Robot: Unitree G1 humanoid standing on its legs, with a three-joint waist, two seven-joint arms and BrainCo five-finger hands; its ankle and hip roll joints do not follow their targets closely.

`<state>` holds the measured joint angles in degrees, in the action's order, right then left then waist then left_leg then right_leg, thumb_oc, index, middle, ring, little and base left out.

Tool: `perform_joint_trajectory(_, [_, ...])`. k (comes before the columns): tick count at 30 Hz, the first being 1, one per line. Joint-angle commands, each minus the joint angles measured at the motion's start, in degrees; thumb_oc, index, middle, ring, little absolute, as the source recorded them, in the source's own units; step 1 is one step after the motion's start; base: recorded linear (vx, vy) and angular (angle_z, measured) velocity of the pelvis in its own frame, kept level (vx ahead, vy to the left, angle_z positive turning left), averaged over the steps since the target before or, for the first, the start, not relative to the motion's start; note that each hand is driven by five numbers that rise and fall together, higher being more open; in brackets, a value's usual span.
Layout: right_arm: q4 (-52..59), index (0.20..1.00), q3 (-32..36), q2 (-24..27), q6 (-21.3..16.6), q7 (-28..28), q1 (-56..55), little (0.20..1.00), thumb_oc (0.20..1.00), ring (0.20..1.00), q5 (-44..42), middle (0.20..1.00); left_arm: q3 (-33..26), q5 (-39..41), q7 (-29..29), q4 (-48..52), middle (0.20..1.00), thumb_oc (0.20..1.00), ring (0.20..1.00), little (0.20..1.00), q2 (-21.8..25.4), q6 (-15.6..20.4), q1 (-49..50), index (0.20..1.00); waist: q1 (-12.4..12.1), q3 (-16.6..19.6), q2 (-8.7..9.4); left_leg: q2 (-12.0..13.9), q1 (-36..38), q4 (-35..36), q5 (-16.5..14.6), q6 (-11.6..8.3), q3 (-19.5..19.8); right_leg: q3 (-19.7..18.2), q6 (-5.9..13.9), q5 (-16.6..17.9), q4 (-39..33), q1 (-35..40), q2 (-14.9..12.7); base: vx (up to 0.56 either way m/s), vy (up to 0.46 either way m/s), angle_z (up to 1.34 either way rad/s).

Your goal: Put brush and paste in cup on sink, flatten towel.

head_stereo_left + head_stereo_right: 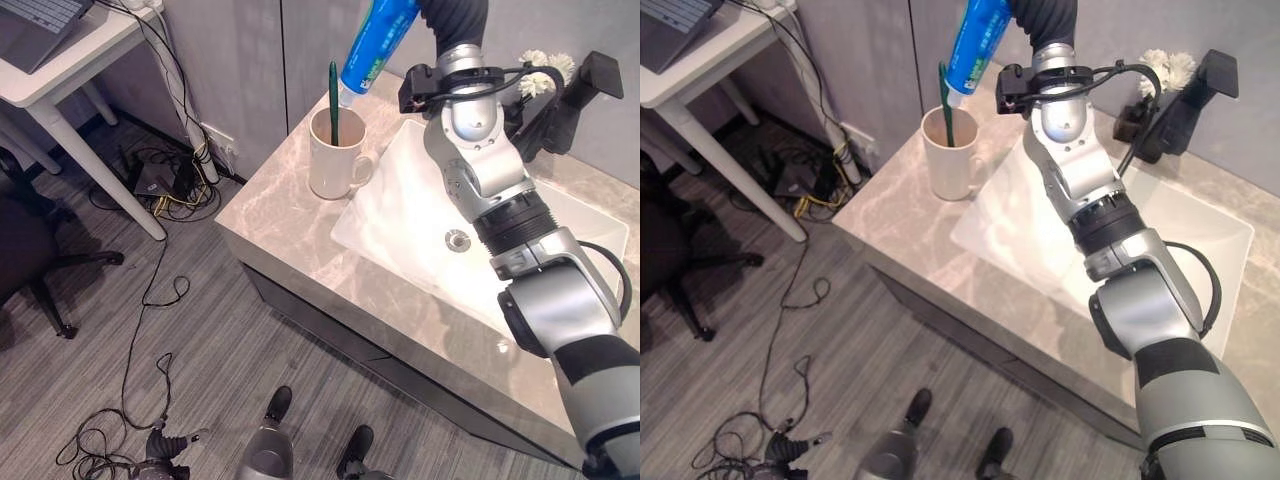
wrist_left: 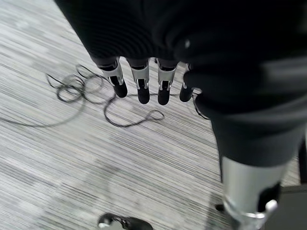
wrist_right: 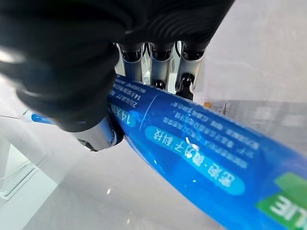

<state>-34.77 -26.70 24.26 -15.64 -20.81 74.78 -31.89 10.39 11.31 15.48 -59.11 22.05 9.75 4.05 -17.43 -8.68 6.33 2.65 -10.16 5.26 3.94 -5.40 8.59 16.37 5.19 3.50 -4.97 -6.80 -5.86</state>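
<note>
Right hand [image 3: 96,96] grips blue toothpaste tube [image 1: 375,45] above cup [image 1: 335,155]; left hand [image 2: 144,81] fingers relaxed

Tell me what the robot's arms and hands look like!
The right arm is made of shiny silver-grey rounded parts joined by dark rings, with a black cable looping beside it. A dark ribbed cover wraps the wrist and the back of each robot hand. The left robot hand has silver fingers with dark tips in a row, and so has the right robot hand.

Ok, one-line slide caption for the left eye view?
Right hand holds the blue toothpaste tube cap-down over the white cup, green toothbrush already standing inside.
</note>
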Motion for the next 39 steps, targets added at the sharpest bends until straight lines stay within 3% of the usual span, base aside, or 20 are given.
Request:
perform_joint_trajectory(1, [1.09, 0.2, 1.1, 0.71, -3.9, 0.36, 2.1, 0.2, 0.2, 0.2, -0.11, 0.2, 1.86, 0.78, 0.4, -1.79, 1.0, 1.0, 1.0, 1.0, 1.91, 0.67, -1.04, 1.0, -0.72, 0.09, 2.21, -2.05, 0.31, -1.98, -1.59, 4.1, -0.29, -3.28, 4.97, 1.58, -0.03, 5.42, -4.69, 0.0, 0.0, 0.0])
perform_joint_trajectory(22, [-0.34, 0.2, 3.23, 0.01, -1.9, -0.78, -1.45, 0.2, 0.2, 0.2, 4.37, 0.2, 2.72, 0.47, -2.49, 22.84, 1.0, 1.0, 1.0, 1.0, 6.49, 0.33, 7.63, 1.0, -1.92, -1.07, 0.74, -2.44, -1.13, -2.15, -1.23, 4.59, 1.21, -2.21, 5.0, 1.38, -0.03, 4.79, -4.81, -0.01, 0.003, 0.0])
perform_joint_trajectory(24, [-1.37, 0.2, 3.38, -2.11, -2.07, -1.19, -2.09, 0.2, 0.2, 0.2, 4.4, 0.2, 3.35, -1.92, -1.08, 17.01, 1.0, 1.0, 1.0, 1.0, 5.37, 1.22, 6.49, 1.0, -1.76, -1.36, 0.99, -2.34, -1.24, -2.17, -1.18, 4.58, 1.13, -2.41, 4.95, 1.33, -0.03, 4.5, -4.73, 0.0, 0.0, 0.0])
perform_joint_trajectory(26, [-1.6, 0.2, 2.3, -0.35, -1.64, -1.32, -0.66, 0.2, 0.2, 0.2, 5.62, 0.2, 3.33, -2.24, -1.59, 14.12, 1.0, 1.0, 1.0, 1.0, 5.34, 1.2, 6.42, 1.0, -2.48, -1.56, 1.26, -2.62, -1.67, -2.34, -1.09, 4.47, 1.82, -2.16, 5.01, 1.28, -0.03, 4.5, -4.75, -0.01, -0.006, -0.02])
perform_joint_trajectory(38, [2.72, 0.2, 2.2, 1.05, -1.42, 1.53, -5.57, 0.2, 0.2, 0.2, 4.12, 0.2, 1.99, -1.55, -1.09, 14.53, 1.0, 1.0, 1.0, 1.0, 5.57, 1.63, 5.4, 1.0, -2.37, -1.69, 1.22, -2.65, -1.11, -1.86, -0.95, 4.45, 1.54, -2.33, 5.01, 1.08, -0.03, 4.6, -4.77, 0.0, 0.002, 0.06])
perform_joint_trajectory(39, [2.87, 0.442, 1.94, 0.96, -1.32, 2.11, -5.87, 0.442, 0.442, 0.442, 3.76, 0.442, 1.9, -1.34, -1.06, 14.34, 1.0, 1.0, 1.0, 1.0, 5.39, 1.58, 5.31, 1.0, -2.31, -1.69, 1.23, -2.59, -1.04, -1.83, -0.97, 4.44, 1.48, -2.36, 4.99, 1.03, -0.03, 4.62, -4.76, 0.0, 0.0, 0.0])
